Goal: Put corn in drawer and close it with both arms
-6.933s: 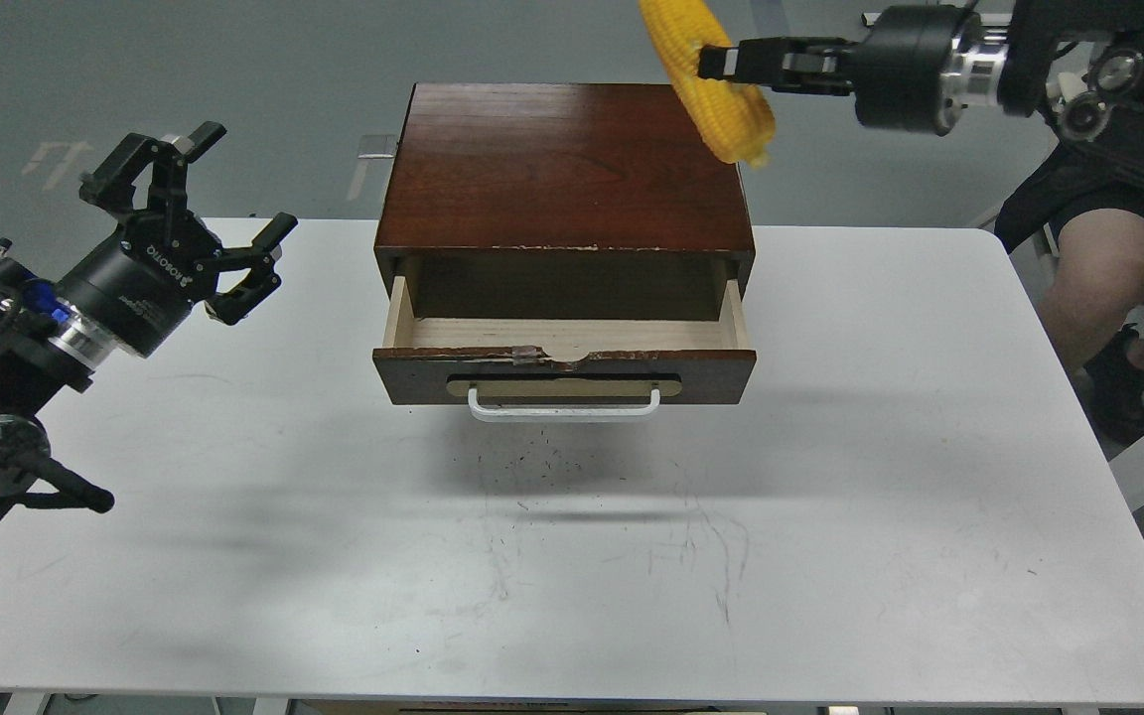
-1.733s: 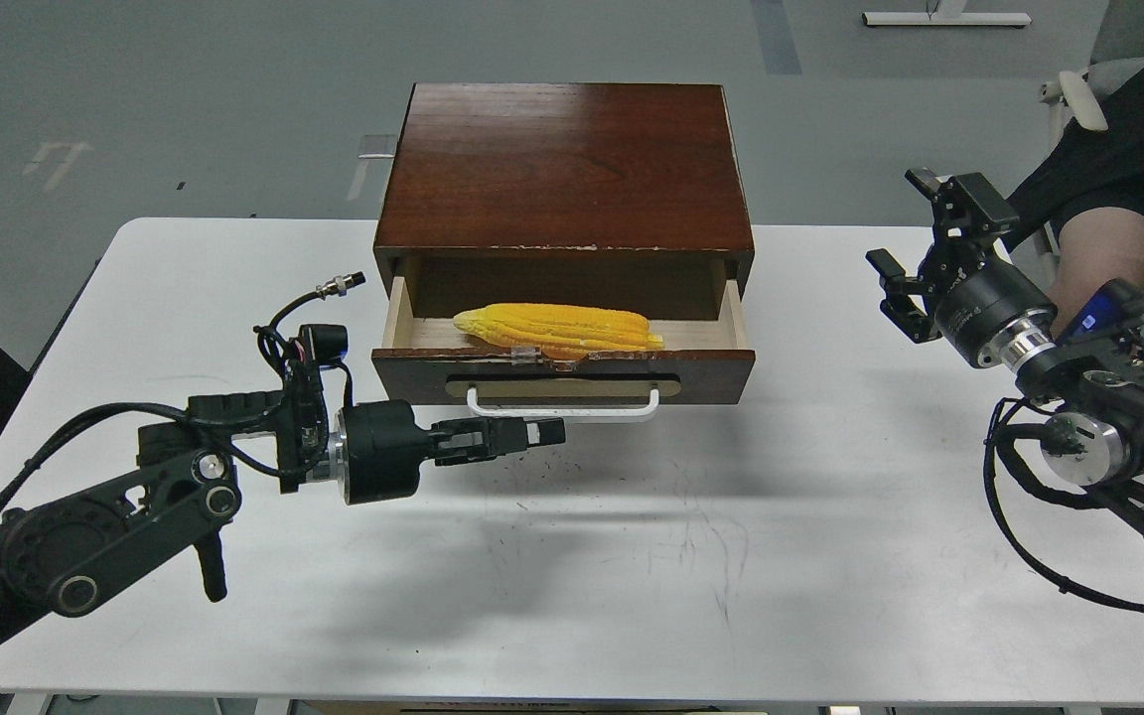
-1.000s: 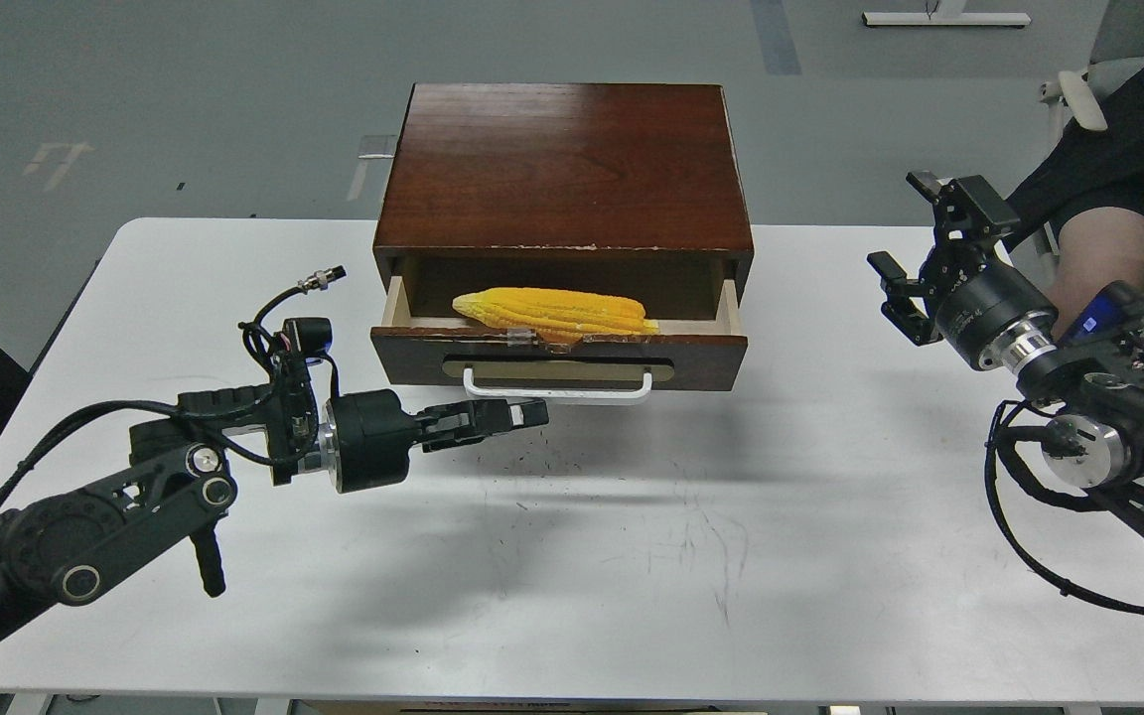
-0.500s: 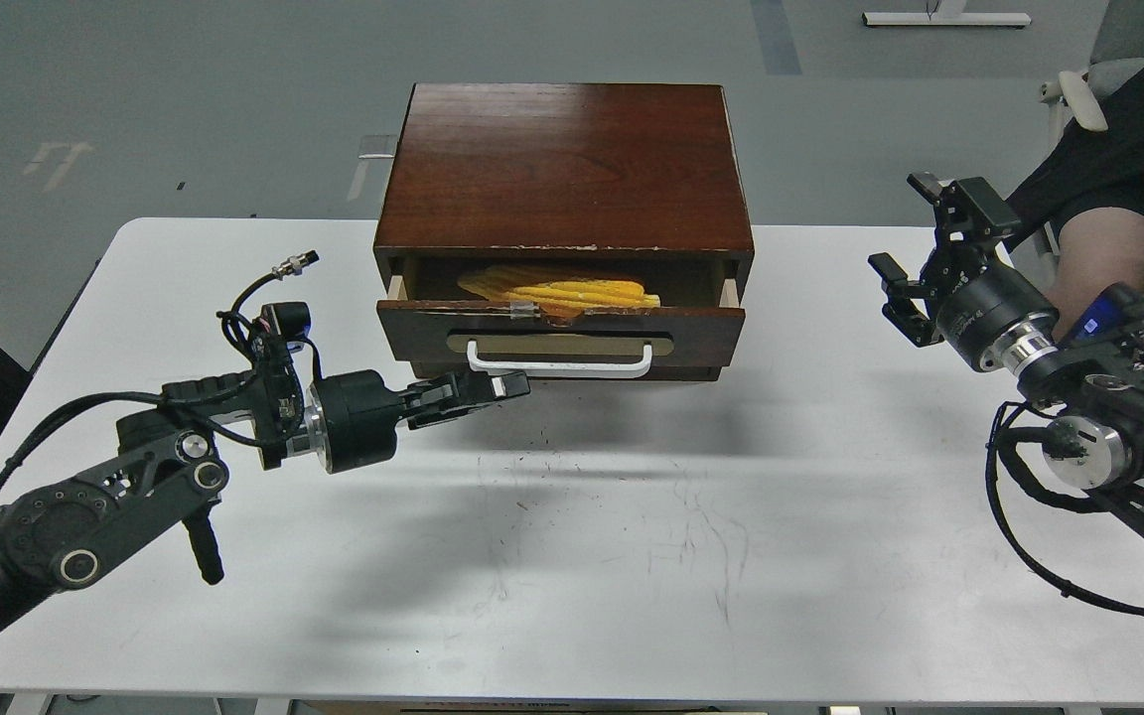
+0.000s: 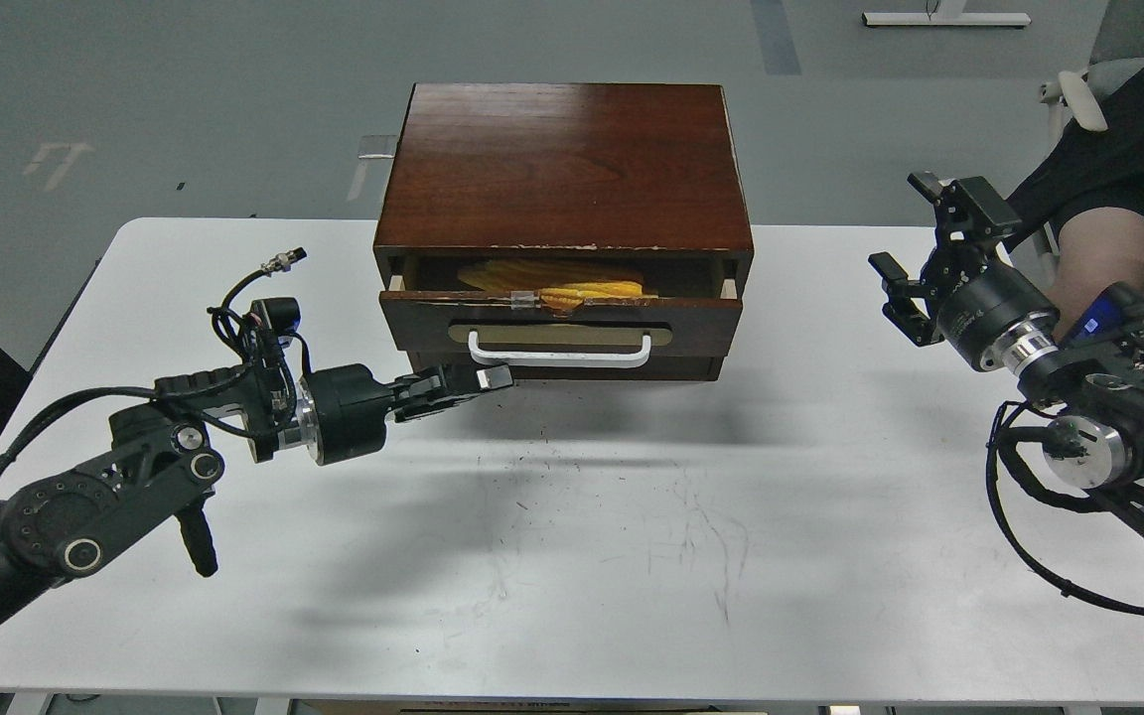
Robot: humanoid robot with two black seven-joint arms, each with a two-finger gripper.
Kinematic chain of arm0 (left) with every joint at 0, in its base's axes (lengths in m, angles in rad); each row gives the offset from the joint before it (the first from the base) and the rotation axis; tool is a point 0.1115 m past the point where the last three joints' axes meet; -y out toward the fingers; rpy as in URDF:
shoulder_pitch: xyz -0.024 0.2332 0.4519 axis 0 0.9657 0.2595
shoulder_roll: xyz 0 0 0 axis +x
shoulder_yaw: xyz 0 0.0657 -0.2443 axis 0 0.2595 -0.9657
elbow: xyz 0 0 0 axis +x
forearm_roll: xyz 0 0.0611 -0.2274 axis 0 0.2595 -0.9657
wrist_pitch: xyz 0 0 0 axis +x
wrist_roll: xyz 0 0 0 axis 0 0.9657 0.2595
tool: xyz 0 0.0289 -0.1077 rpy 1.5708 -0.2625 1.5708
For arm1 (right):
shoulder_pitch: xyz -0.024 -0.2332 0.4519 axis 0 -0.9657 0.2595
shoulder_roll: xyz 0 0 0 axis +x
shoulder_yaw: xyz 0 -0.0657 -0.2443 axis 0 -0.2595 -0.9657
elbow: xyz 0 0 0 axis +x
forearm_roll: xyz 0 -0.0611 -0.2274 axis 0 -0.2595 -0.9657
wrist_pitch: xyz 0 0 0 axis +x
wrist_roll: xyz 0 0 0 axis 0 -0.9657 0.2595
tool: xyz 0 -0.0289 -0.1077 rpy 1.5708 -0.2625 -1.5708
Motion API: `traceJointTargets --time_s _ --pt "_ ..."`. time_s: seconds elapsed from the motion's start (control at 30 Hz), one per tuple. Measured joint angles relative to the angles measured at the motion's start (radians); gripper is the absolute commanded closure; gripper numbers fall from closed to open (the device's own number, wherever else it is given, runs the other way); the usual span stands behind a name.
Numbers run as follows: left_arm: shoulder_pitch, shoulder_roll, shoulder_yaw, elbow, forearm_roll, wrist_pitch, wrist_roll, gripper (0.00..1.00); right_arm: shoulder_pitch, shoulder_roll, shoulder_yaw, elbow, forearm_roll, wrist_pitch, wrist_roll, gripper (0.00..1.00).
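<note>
- The corn (image 5: 572, 284) lies lengthwise inside the drawer (image 5: 562, 320), partly hidden behind the drawer front.
- The drawer stands slightly out.
- The left gripper (image 5: 493, 378), fingers together and empty, sits just below the drawer's white handle (image 5: 559, 355).
- The right gripper (image 5: 915, 253) hangs spread, empty, well right of the cabinet above the white table (image 5: 632, 556).

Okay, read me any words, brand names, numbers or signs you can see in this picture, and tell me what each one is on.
No text can be read.
Left gripper: no lettering shows.
Right gripper: any marking on its body is too small and dark to read.
Drawer, its white handle and the cabinet: no labels.
Table: only scuffs and scratches, no writing.
</note>
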Motion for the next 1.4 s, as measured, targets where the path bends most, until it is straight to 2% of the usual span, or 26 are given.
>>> traceJointTargets --time_s 0.97,1.4 --pt "-0.07 -0.038 0.0 0.142 -0.07 -0.01 -0.001 1.0 -0.016 -0.007 0.01 0.001 0.0 0.0 0.0 0.0" --pt "-0.082 -0.036 0.016 0.146 -0.09 -0.019 -0.006 1.0 -0.016 -0.008 0.01 0.002 0.0 -0.001 0.0 0.0"
